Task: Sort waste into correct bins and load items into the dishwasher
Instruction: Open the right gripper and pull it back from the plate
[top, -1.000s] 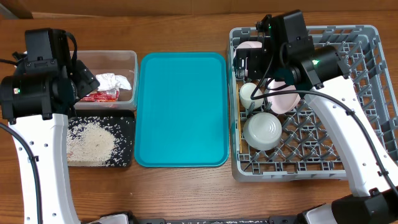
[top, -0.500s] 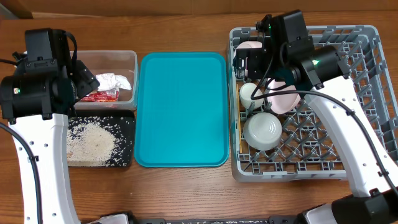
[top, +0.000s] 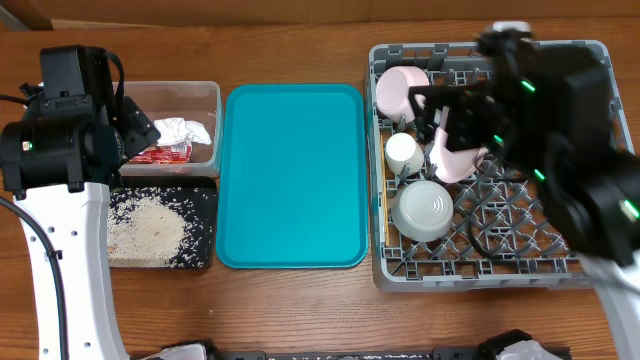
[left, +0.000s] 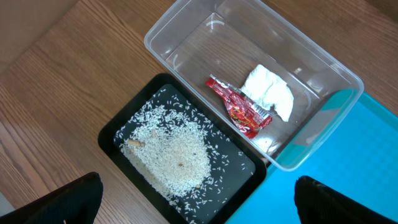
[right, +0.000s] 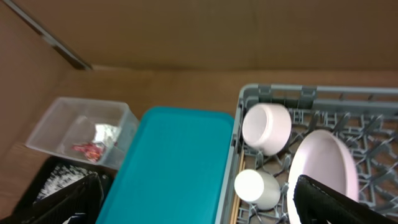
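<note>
The grey dish rack (top: 590, 262) holds the white-pink bowl (top: 403, 88), the white cup (top: 404, 153), the pale pink plate (top: 456, 161) on edge and the grey-green bowl (top: 425, 208). My right gripper (top: 440, 118) is open and empty, raised high over the rack; its view shows the bowl (right: 266, 127), cup (right: 256, 188) and plate (right: 320, 165). The clear tub (left: 186, 25) holds the white napkin (left: 268, 92) and red wrapper (left: 239, 107). The black tray (left: 115, 134) holds rice (left: 177, 155). My left gripper (left: 199, 208) is open and empty above both.
The large teal tray (top: 290, 175) lies bare between the bins and the rack, and also shows in the right wrist view (right: 174, 162). A cardboard wall runs behind the wooden table. The right arm hangs blurred over the rack's right half.
The right arm has risen and swung right, off the rack's back left corner, uncovering the white-pink bowl. The left arm has not moved.
</note>
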